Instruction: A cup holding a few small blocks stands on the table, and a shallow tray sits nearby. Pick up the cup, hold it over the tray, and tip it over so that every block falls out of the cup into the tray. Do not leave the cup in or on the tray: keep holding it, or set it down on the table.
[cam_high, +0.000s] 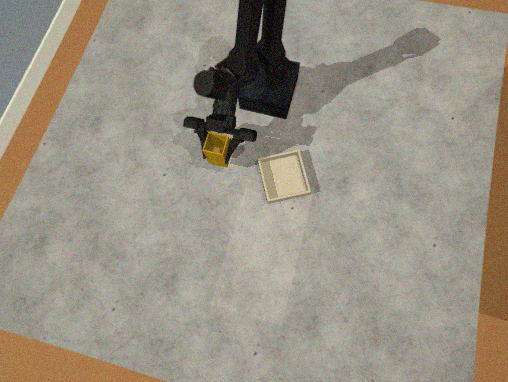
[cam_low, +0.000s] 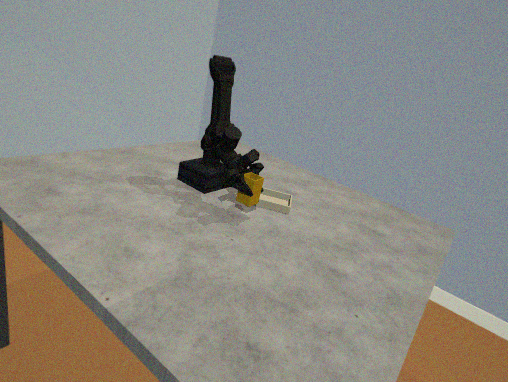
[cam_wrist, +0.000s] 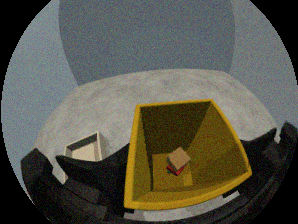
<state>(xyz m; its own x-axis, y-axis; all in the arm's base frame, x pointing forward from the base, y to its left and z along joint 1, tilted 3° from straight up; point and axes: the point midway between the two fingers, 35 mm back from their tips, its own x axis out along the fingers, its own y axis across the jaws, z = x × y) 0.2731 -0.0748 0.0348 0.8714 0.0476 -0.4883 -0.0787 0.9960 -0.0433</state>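
Note:
The yellow square cup (cam_high: 217, 159) (cam_low: 251, 186) (cam_wrist: 142, 165) is upright and a little above the table, its open top facing up. My gripper (cam_high: 217, 154) (cam_low: 254, 191) (cam_wrist: 170, 133) is shut on the cup, with a finger on either side. Inside the cup, a tan block (cam_wrist: 178, 159) lies on top of a red block (cam_wrist: 175, 170); a dark bit beside the red one is too small to tell. The shallow cream tray (cam_high: 290, 197) (cam_low: 275, 204) (cam_wrist: 99, 142) stands on the table, empty, to the right of the cup in the top view and to the left in the wrist view.
The grey mottled table top (cam_high: 175, 260) (cam_low: 280, 280) carries the tray. The arm's dark base (cam_high: 267, 97) (cam_low: 200, 175) stands behind the cup and tray. Shadows of the arm fall on the table near the base and beneath the cup.

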